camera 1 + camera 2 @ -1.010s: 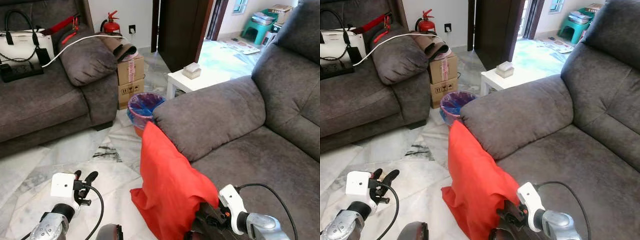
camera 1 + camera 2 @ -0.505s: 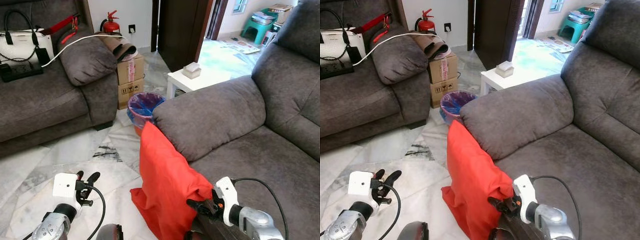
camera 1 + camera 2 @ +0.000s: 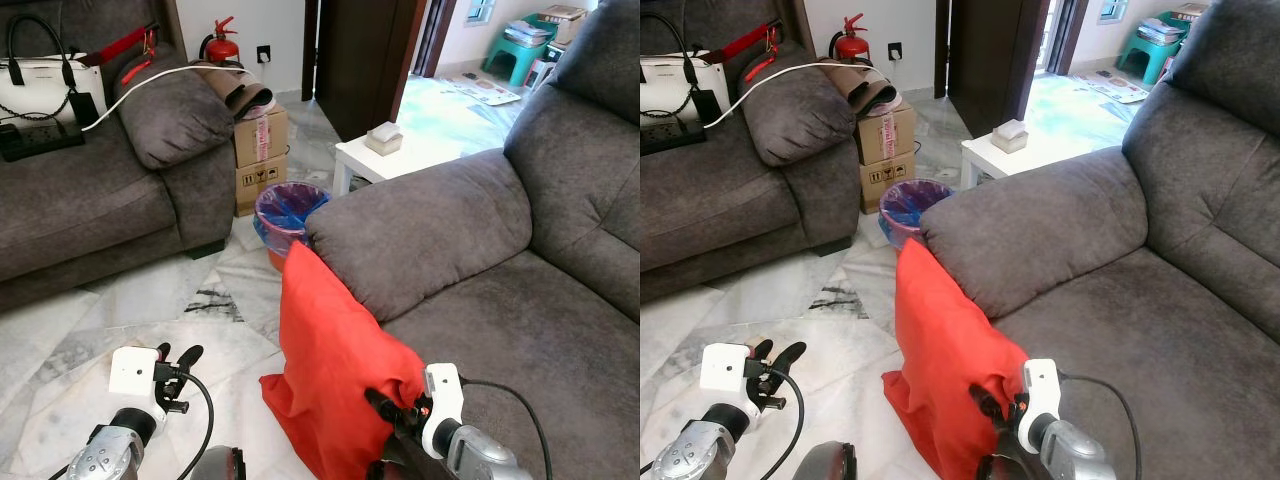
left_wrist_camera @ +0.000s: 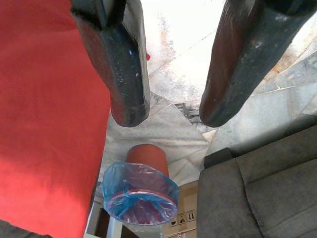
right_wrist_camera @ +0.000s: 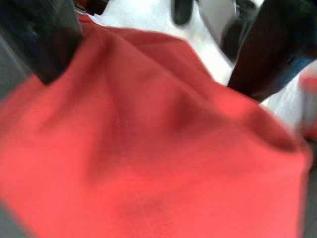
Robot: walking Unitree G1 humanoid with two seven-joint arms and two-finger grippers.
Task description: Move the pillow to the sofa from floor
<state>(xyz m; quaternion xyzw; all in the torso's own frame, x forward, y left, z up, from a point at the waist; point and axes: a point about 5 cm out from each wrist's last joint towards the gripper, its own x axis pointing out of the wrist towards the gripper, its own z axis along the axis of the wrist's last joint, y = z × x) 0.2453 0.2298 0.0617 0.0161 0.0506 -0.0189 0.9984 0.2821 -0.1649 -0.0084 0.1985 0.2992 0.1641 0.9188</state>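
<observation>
The red pillow (image 3: 330,365) stands on end, its bottom on the marble floor and its top leaning against the armrest (image 3: 420,225) of the grey sofa (image 3: 520,330) on my right. My right gripper (image 3: 382,404) is low at the pillow's right edge, open, and its black fingers touch the fabric. In the right wrist view the red pillow (image 5: 148,153) lies close between and ahead of the spread fingers. My left gripper (image 3: 175,356) hovers open over the floor to the pillow's left; the left wrist view has the pillow (image 4: 49,124) beside its fingers (image 4: 126,74).
A bin with a blue liner (image 3: 288,214) stands behind the pillow by the armrest. Cardboard boxes (image 3: 261,150) and a second grey sofa (image 3: 90,190) with bags sit at the left. A small white table (image 3: 385,155) stands beyond the armrest.
My right gripper has moved left across the seat's front edge and come against the pillow's right edge. The left gripper has barely shifted. The pillow stays leaning.
</observation>
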